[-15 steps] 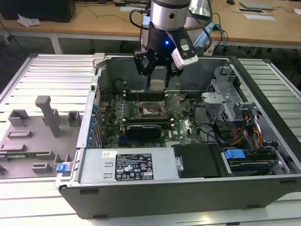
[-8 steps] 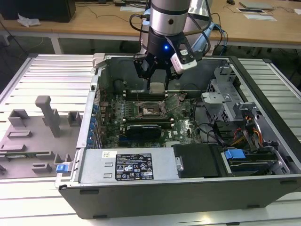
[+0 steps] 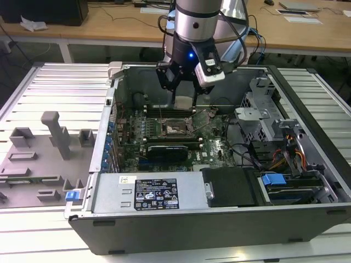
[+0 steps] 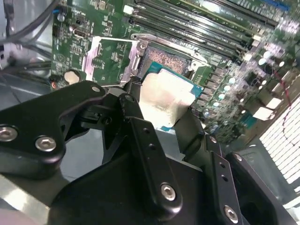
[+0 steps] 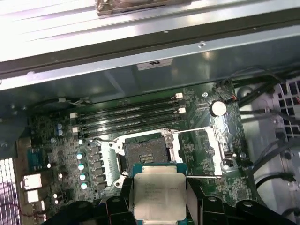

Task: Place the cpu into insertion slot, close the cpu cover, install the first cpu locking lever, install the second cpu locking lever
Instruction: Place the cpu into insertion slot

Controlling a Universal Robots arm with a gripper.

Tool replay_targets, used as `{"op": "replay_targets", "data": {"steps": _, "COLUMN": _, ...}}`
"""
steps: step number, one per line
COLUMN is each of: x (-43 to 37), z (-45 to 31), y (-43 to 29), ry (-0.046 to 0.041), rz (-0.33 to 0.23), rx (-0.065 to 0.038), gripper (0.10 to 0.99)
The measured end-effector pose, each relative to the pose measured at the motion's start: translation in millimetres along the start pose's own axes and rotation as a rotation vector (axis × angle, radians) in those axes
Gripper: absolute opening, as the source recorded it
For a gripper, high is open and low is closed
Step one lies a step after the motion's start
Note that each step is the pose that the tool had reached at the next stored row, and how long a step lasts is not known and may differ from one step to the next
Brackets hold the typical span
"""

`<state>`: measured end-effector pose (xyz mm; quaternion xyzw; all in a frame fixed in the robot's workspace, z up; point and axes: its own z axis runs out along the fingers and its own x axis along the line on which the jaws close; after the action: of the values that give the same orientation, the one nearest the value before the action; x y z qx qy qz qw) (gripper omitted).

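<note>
The fingers [image 5: 123, 206] clamp the cpu [image 5: 158, 197] near the socket [image 5: 145, 155].

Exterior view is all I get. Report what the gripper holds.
Observer: In the first wrist view the gripper is shut on the cpu, with the chip's pale metal top facing that camera.
Operator: Check the socket.
Observer: The socket is bare, with its contacts showing. The cpu is not in it.
Operator: Now the cpu cover.
Observer: The cpu cover lies open beside the socket.
</note>
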<state>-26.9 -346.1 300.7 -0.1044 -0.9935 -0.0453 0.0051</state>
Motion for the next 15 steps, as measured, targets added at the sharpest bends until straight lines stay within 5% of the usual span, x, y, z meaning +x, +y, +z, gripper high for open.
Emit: {"op": "replay_targets", "data": {"steps": 15, "x": -0.1, "z": 4.0, "y": -0.3, "ry": -0.0270, "rz": 0.302, "rx": -0.006, "gripper": 0.541}}
